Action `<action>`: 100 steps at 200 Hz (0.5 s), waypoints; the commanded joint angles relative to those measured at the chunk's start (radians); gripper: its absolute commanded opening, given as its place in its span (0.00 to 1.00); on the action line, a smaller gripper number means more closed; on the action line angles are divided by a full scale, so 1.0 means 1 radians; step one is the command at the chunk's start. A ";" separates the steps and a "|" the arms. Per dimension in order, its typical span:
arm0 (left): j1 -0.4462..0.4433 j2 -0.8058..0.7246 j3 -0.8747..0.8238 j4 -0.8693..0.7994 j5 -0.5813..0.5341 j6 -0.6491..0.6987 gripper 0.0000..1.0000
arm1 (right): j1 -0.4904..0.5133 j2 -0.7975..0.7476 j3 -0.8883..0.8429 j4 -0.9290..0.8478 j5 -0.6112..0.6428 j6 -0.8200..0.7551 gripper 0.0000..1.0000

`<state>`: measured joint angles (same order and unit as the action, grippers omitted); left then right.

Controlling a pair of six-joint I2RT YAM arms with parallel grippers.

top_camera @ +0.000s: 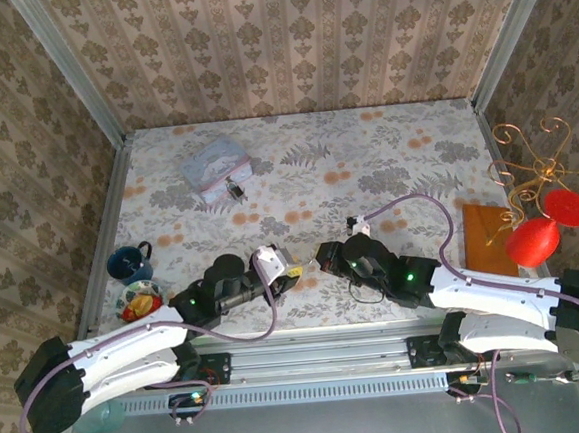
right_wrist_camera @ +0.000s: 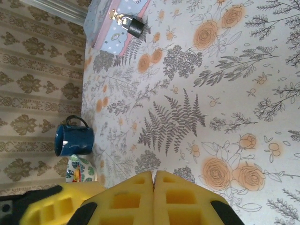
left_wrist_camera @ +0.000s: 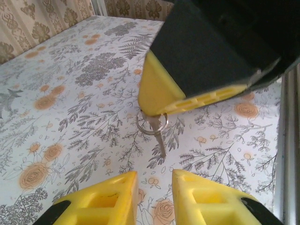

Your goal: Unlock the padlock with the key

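A: Where's the key [left_wrist_camera: 159,137]?
B: Hanging from the right tool [right_wrist_camera: 153,176], its fingers pressed together on it, above the flowered surface [top_camera: 394,148]; the left tool [left_wrist_camera: 154,180] is near it, fingers apart.
A: The padlock [top_camera: 234,189]?
B: On the blue tin [top_camera: 213,162], at the back, a little left of centre; patterned wallpaper [top_camera: 285,36] all round.

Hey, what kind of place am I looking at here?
Probably a staged robot test cell rather than a real room: wallpapered panels in a metal frame box in a floral-covered table, and the left arm and right arm are bolted at its near edge.
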<state>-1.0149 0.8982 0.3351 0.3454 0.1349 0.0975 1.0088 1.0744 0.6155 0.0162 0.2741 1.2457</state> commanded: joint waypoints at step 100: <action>-0.039 0.039 -0.028 0.146 -0.047 0.082 0.23 | 0.060 0.043 0.026 0.071 0.097 0.204 0.00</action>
<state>-1.0477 0.9340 0.3145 0.4583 0.1055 0.1585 1.0603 1.1213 0.6315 0.0456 0.3260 1.3968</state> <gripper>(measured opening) 0.222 0.062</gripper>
